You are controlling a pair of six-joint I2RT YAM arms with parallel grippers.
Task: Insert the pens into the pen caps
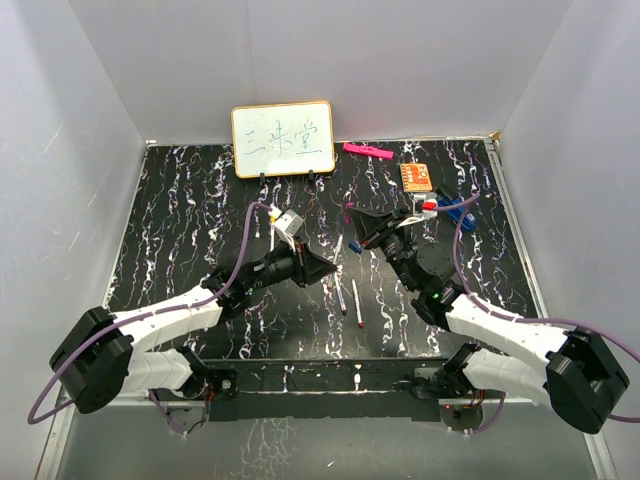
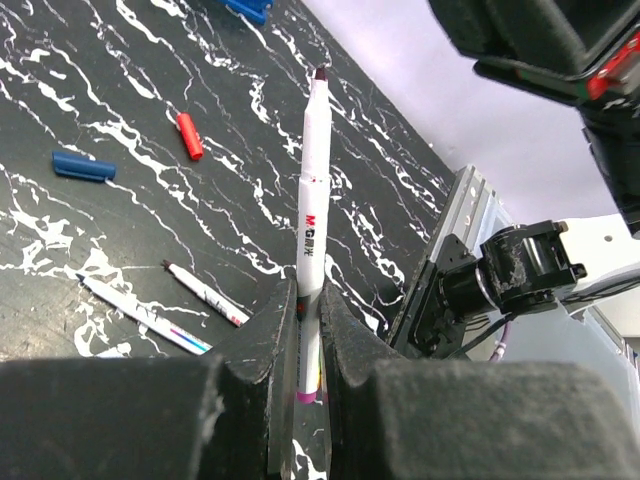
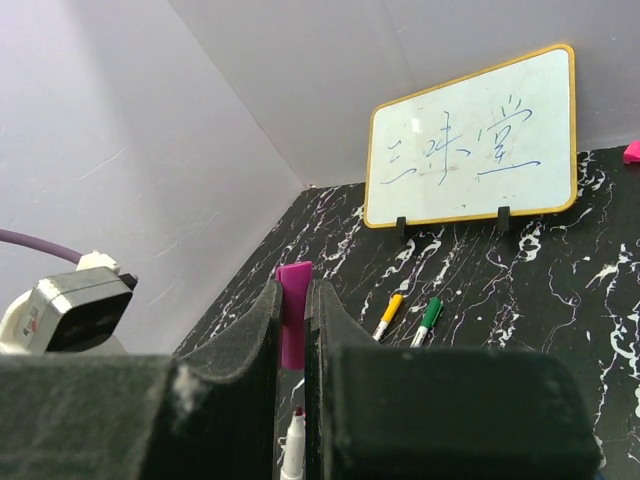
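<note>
Judging by the table (image 1: 180, 220), two of five pairings appear done. The left gripper (image 2: 308, 310) is clamped on a white pen (image 2: 312, 200) and the right gripper (image 3: 293, 300) is pinched on the purple cap (image 3: 295, 272). Both are held mid-table, not yet joined. A yellow-capped pen (image 3: 388, 316) and a green-capped pen (image 3: 428, 316) lie far, by the whiteboard (image 3: 470, 140). Two bare pens (image 2: 205, 293) lie near the centre. A red cap (image 2: 189, 135) and a blue cap (image 2: 83, 166) are left loose.

There are five thin white plastic pens with small coloured tips (image 2: 312, 200) and five tiny short plastic caps (image 2: 84, 166): one purple cap (image 3: 293, 310), one red cap (image 2: 189, 135), one blue cap (image 2: 84, 166), one yellow cap (image 3: 392, 303) and one green cap (image 3: 430, 312). There is one white writing board with a yellow frame (image 1: 283, 139), one thick bright pink marker (image 1: 366, 151) and one flat orange card (image 1: 416, 177).
</note>
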